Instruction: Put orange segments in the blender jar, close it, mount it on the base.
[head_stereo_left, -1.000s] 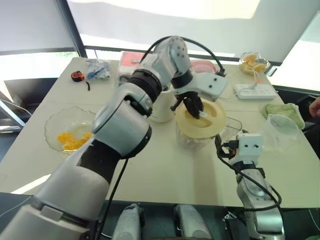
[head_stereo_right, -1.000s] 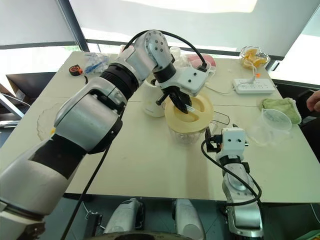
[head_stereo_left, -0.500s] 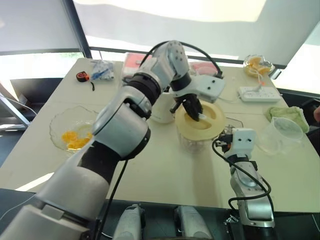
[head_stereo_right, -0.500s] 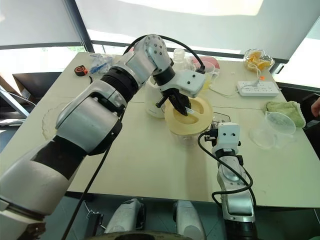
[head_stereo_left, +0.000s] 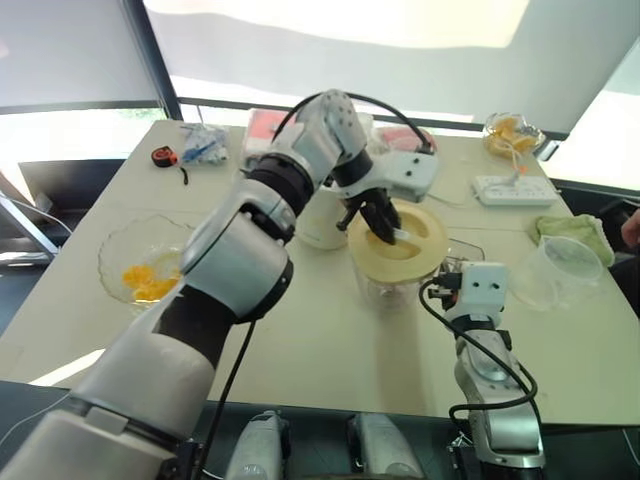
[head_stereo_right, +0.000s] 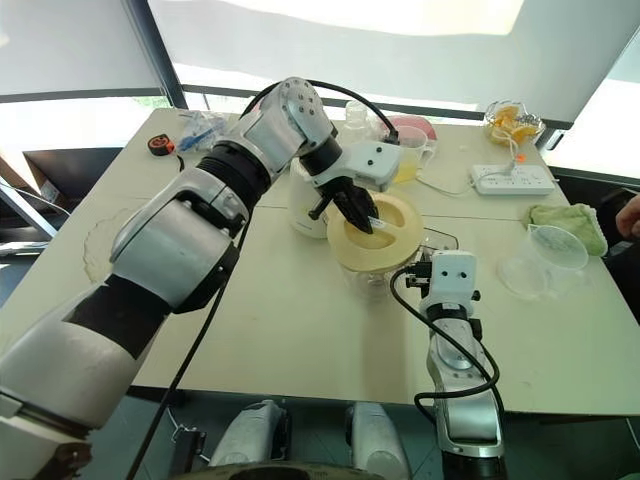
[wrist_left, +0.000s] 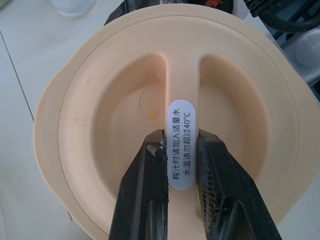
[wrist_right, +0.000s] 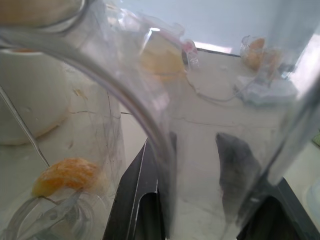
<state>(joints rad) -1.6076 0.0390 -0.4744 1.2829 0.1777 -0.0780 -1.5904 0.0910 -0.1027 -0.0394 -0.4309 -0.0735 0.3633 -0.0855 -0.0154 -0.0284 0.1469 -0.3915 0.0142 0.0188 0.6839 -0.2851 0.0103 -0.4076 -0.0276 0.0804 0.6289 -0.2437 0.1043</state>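
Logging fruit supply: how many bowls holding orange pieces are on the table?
2. The left bowl sits near the table's left edge; the far bowl sits at the far right corner, behind the power strip. Others may be hidden.

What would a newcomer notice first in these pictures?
The left gripper pinches the centre ridge of the cream lid, which sits on the blender jar in the middle of the table. The right gripper is at the jar's side, and one orange segment lies at the jar's bottom. A glass bowl with more orange segments stands at the table's left edge.
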